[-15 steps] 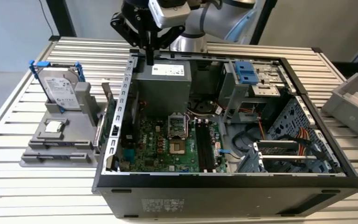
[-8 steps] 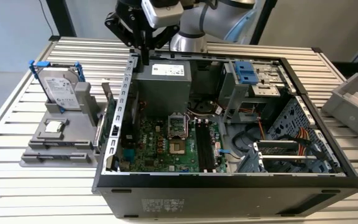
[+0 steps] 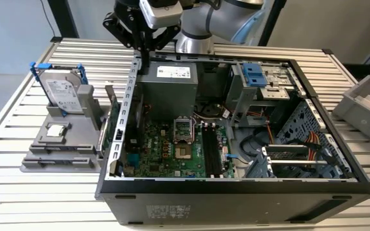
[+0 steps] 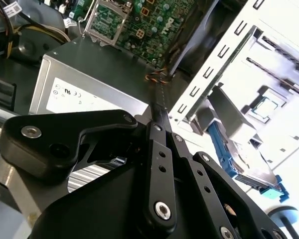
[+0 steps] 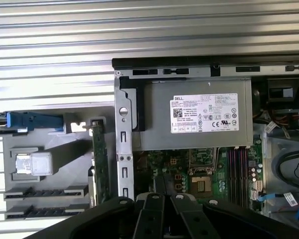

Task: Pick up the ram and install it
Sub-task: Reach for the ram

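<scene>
In the exterior view, the gripper (image 3: 144,57) hangs clenched, fingers pressed together, over the rear corner of the open computer case (image 3: 236,192) in the upper left of the frame. An expansion card stands on edge in the grey holder (image 3: 56,154) at the exterior view's left, just beside the case wall. In the second wrist view, the gripper (image 4: 158,112) tips meet above the power supply (image 4: 89,64). In the first wrist view, the expansion card stands between the CPU chip (image 5: 34,163) and the case wall, apart from the gripper (image 5: 160,185).
</scene>
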Controlling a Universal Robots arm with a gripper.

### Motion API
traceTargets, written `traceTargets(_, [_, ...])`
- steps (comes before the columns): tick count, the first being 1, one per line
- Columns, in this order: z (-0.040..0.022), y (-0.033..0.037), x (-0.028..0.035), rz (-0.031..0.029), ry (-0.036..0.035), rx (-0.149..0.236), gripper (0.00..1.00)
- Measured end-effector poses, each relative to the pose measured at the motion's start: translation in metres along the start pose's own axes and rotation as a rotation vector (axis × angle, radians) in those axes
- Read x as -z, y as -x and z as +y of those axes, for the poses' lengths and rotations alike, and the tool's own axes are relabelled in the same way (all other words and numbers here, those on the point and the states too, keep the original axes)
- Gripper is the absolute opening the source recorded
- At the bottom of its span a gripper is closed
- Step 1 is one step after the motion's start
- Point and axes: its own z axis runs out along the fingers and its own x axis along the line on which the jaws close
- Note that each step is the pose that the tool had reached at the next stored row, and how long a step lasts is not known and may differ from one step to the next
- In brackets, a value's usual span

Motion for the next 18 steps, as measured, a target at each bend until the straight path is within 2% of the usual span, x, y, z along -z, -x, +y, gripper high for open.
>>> traceTargets(4, [-0.0003, -0.0039, 0.0001, 0.0012, -0.0003, 0.0, 0.0])
traceTargets(11, [-0.001, -0.0132, 0.0002, 0.0073, -0.0006, 0.0, 0.0])
traceTargets(18, [-0.0015, -0.0206, 0.0003, 0.0082, -0.0006, 0.001, 0.0])
